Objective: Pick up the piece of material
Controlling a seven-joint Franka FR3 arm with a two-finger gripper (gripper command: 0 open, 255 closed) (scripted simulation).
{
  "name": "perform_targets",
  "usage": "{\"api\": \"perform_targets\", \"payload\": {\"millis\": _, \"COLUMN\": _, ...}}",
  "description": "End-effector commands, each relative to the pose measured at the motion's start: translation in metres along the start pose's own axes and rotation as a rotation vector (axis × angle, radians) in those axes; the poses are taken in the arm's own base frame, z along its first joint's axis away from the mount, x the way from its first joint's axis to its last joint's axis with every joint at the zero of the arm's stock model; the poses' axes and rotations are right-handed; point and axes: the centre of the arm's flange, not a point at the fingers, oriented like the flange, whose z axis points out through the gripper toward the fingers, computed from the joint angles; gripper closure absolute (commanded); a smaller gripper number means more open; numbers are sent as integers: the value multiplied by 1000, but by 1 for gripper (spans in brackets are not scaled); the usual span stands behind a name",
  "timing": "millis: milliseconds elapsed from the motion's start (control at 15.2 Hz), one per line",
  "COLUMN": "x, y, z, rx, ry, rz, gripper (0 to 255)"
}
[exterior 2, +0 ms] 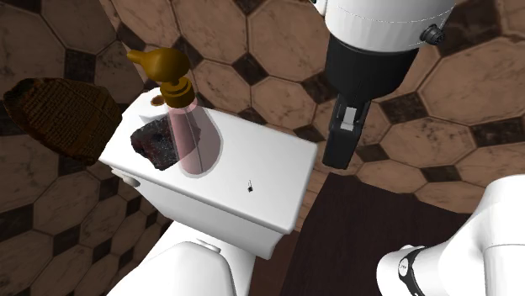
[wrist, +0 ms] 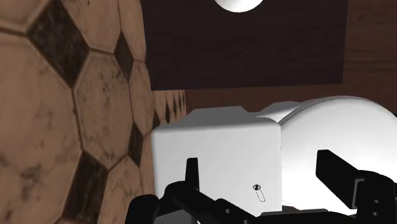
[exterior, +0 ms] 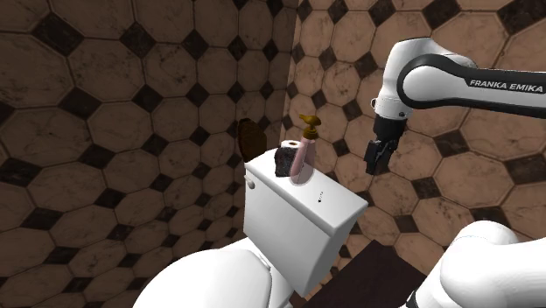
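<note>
Tiled walls (exterior: 105,131) back a white toilet tank (exterior: 324,210) (exterior 2: 252,160). Arm (exterior: 455,83) points down beside it, gripper (exterior: 376,159) (exterior 2: 336,151) (wrist: 259,164) parted, empty. Dark piece of material (exterior: 284,161) (exterior 2: 154,143) touches pink dispenser (exterior: 303,159) (exterior 2: 193,139).

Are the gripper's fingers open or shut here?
Open. In the wrist view the two fingers stand apart with nothing clasped between them; the gripper hangs beside the white tank, clear of the dark piece of material.
</note>
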Motion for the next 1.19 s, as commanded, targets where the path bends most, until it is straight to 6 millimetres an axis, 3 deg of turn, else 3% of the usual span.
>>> {"api": "perform_targets", "payload": {"millis": 0, "x": 0, "y": 0, "z": 0, "rx": 0, "ry": 0, "rz": 0, "gripper": 0}}
{"api": "perform_targets", "payload": {"millis": 528, "x": 115, "y": 13, "z": 3, "rx": 29, "ry": -64, "rz": -248, "gripper": 0}}
{"api": "perform_targets", "payload": {"millis": 1122, "x": 243, "y": -7, "z": 15, "rx": 62, "ry": -136, "rz": -528, "gripper": 0}}
